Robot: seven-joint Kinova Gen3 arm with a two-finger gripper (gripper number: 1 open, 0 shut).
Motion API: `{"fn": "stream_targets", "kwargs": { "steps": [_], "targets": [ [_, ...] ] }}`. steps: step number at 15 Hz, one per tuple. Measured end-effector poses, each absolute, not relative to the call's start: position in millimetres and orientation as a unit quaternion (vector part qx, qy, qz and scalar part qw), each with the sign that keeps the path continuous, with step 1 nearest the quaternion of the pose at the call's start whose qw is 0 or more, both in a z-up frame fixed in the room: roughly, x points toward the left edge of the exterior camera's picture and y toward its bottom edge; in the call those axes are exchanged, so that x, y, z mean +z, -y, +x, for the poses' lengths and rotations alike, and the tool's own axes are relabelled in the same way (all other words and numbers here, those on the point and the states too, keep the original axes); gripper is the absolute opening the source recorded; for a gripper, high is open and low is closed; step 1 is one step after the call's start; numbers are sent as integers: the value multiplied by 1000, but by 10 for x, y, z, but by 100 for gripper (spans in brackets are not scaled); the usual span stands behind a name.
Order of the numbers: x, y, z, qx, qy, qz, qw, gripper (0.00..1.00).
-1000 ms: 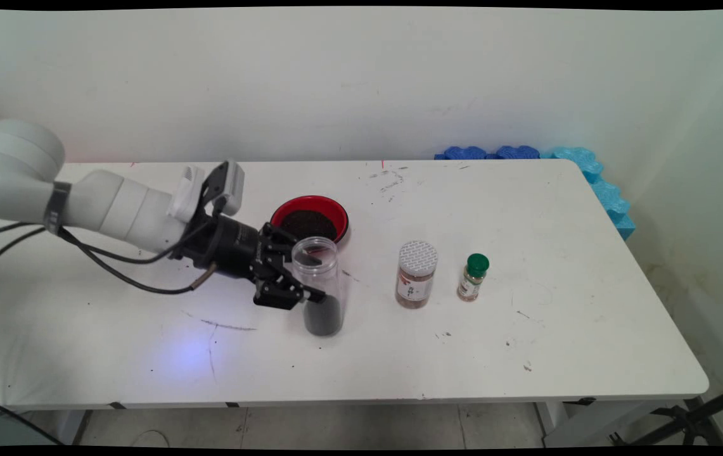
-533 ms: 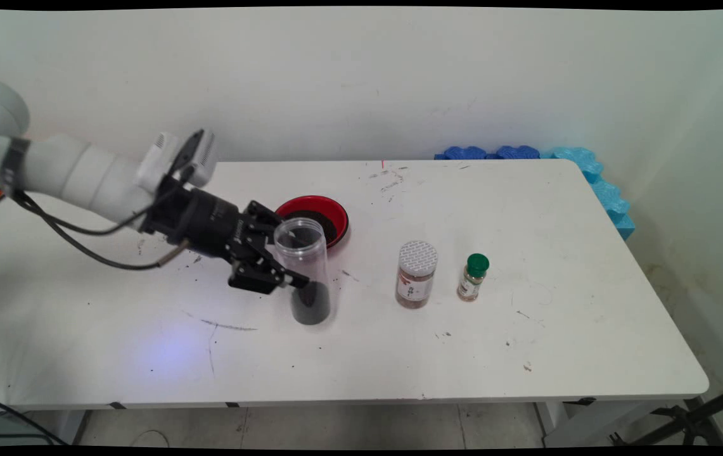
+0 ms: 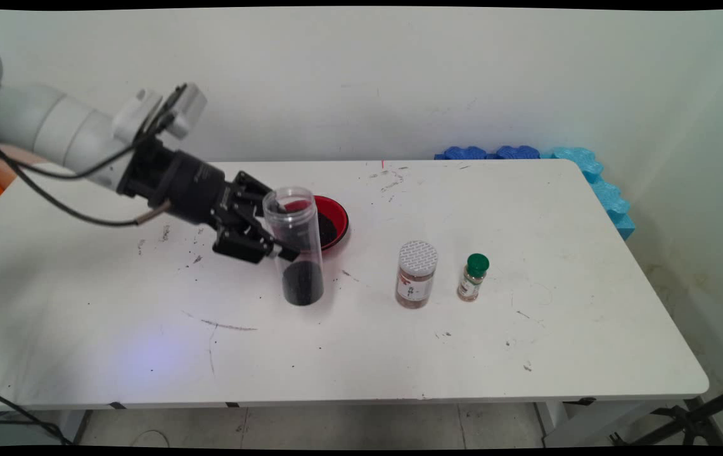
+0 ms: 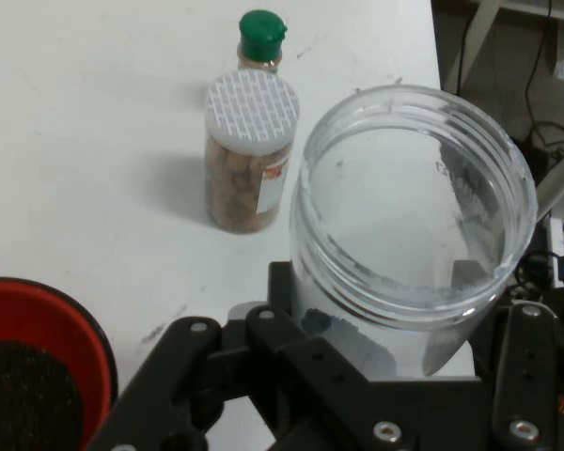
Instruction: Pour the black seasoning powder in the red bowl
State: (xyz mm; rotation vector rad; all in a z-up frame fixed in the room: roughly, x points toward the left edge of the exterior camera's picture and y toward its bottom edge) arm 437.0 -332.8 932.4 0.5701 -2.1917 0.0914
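The clear, lidless plastic jar (image 3: 298, 244) with dark grains in its bottom hangs above the white table (image 3: 526, 342), partly hiding the red bowl of dark grains (image 3: 329, 218) behind it. The black two-finger gripper (image 3: 275, 237) is clamped on its upper part. To the right stand a white-lidded spice jar (image 3: 416, 273) and a green-capped bottle (image 3: 474, 277).

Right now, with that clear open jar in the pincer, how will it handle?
The clear jar, lidless, could spill its dark granules if tilted. Filled only near the bottom, it is probably light. Its smooth wall may slip in the pincer.
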Motion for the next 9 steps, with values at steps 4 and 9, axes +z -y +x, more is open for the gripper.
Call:
{"fn": "stream_targets", "kwargs": {
  "steps": [4,9],
  "targets": [
    [9479,3428,4383,29,871,242,426,0],
    [9610,3625,4403,-4,853,301,426,0]
  ]
}}
